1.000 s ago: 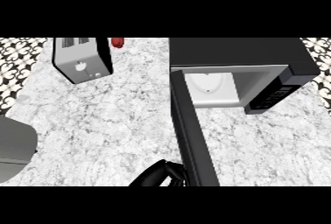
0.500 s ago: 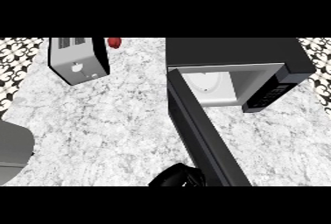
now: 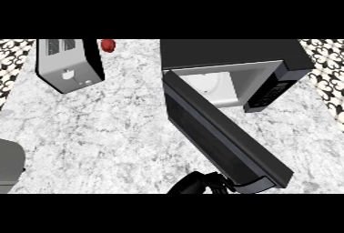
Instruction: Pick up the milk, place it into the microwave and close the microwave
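The milk point(image 3: 209, 85) is sitting inside the microwave point(image 3: 228, 52) - a white shape showing in the pale opening, just behind the door's hinge side. So the picking up and putting in look done. Only 1 job is still waiting: shutting the door.

That job is happening now. 1 second ago the microwave door point(image 3: 225, 134) was sticking almost straight out toward the robot. Half a second ago it was leaning a little. Now it is swinging much further round, with its far end heading to the right, toward the button panel point(image 3: 271, 91). It is not shut yet - a wide gap is still showing and the milk is still peeking out.

The left hand point(image 3: 200, 184) is following the door. It has slid to the right along the bottom edge of the view and is now touching the door's free end, near the handle. It is too dark and bunched up to say if it is spread flat or curled. The right hand is not showing.

I think the hand needs to keep pushing the same way until the door meets the microwave's front.

Further out on the counter point(image 3: 121, 127), a toaster point(image 3: 67, 66) and a small red thing point(image 3: 107, 44) are sitting well away from the door.
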You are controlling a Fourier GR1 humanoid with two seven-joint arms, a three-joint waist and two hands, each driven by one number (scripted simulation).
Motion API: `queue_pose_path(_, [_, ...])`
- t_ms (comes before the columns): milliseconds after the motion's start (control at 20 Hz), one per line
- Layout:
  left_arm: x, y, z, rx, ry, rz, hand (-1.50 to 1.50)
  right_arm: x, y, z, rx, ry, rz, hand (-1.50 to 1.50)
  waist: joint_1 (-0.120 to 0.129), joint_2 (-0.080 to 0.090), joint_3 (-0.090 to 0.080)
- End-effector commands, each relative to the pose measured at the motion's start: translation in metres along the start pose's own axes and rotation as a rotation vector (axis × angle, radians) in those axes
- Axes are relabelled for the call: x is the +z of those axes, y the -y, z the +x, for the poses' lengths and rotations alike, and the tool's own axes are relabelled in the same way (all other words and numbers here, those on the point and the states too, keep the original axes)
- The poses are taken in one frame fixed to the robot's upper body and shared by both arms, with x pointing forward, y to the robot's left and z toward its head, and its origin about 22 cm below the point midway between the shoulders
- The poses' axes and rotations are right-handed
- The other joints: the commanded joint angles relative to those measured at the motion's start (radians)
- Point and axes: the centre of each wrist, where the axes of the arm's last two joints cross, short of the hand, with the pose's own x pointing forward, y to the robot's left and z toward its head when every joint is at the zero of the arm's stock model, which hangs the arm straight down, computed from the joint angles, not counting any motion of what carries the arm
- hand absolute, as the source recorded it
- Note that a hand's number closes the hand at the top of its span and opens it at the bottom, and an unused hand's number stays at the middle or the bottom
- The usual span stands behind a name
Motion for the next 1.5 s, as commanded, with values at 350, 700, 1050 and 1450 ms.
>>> queue_pose_path(350, [-0.041, -0.019, 0.041, -0.007, 0.101, 0.084, 1.50, -0.041, -0.013, 0.021, -0.092, 0.089, 0.145, -1.50, -0.075, 0.014, -0.003])
queue_pose_path(700, [-0.063, -0.041, 0.061, -0.065, 0.177, 0.179, 1.50, -0.062, -0.017, 0.035, -0.100, 0.121, 0.218, -1.50, -0.138, 0.024, -0.001])
queue_pose_path(1050, [-0.086, -0.066, 0.080, -0.087, 0.194, 0.241, 1.50, -0.086, -0.026, 0.047, -0.131, 0.176, 0.248, -1.50, -0.194, 0.045, 0.003])
queue_pose_path(1450, [-0.109, -0.091, 0.107, -0.110, 0.201, 0.314, 1.50, -0.113, -0.034, 0.064, -0.183, 0.221, 0.338, -1.50, -0.245, 0.060, 0.007])
